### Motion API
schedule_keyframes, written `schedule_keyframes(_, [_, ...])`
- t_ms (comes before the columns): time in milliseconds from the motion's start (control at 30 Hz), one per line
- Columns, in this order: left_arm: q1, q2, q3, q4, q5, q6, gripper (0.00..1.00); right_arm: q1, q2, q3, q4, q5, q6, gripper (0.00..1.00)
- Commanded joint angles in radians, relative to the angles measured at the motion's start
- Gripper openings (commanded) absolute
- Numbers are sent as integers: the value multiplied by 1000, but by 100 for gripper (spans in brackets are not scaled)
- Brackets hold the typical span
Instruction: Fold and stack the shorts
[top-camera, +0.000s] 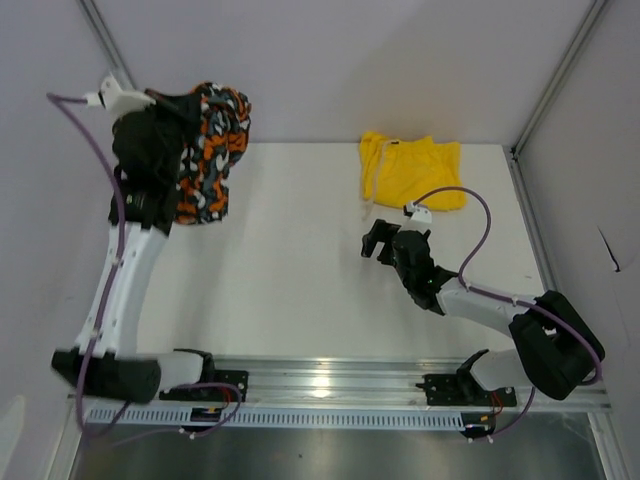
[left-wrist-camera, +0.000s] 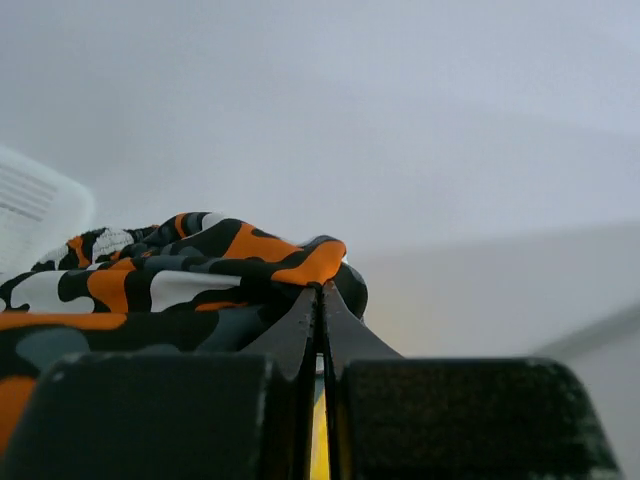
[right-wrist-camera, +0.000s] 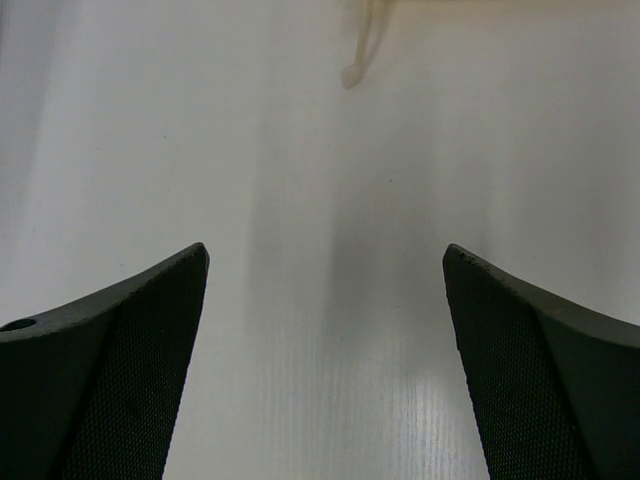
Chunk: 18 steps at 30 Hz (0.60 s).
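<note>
Two grippers examined. On the left gripper (left-wrist-camera: 322, 292) the fingers (left-wrist-camera: 298, 335) are pressed together, with a fold of the patterned shorts (left-wrist-camera: 190, 265) pinched at their tips. Seen from above, that garment hangs bunched from the grip at about ten o'clock of the table (top-camera: 290, 270); whether its lower hem touches the surface cannot be told. On the right gripper (right-wrist-camera: 325, 260) the fingers are spread wide with nothing between them, poised over bare surface at about three o'clock. Beyond it, at twelve o'clock in the wrist view, lies the tip of a pale drawstring (right-wrist-camera: 352, 70). It belongs to the yellow shorts (top-camera: 415, 172), which lie loosely at about one o'clock, well apart from the patterned pair. Assessment: the step in hand appears to be lifting the patterned pair for laying out; no fold is evident on it and nothing is stacked. The next move likely calls for carrying the hanging pair toward the centre, lowering it so it spreads, and the free gripper taking a second edge to draw it flat.
</note>
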Motion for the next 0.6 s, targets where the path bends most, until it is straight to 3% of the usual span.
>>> schedule_keyframes(0, [-173,-333,-186,126,-82,85,0,0,7,41,34,17,-23,100])
schedule_keyframes(67, [-277,-424,-308,159,-94,68,0,0,7,41,32,21,-25,99])
schedule_keyframes(200, [-354,-544,-489,177,-58,14,0,-1,4,41,32,20,-19,99])
schedule_keyframes(300, [-371,-514,-643,152,-12,-14,0,0,8,39,34,14,-19,99])
schedule_keyframes(400, [-370,-388,-735,60,93,-12,11,0,7,41,29,15,-25,99])
schedule_keyframes(500, [-371,-304,-757,-55,127,-14,63,0,-4,39,25,20,-36,99])
schedule_keyframes(567, [-371,-345,-752,-130,57,-6,75,0,-10,36,31,9,-45,99])
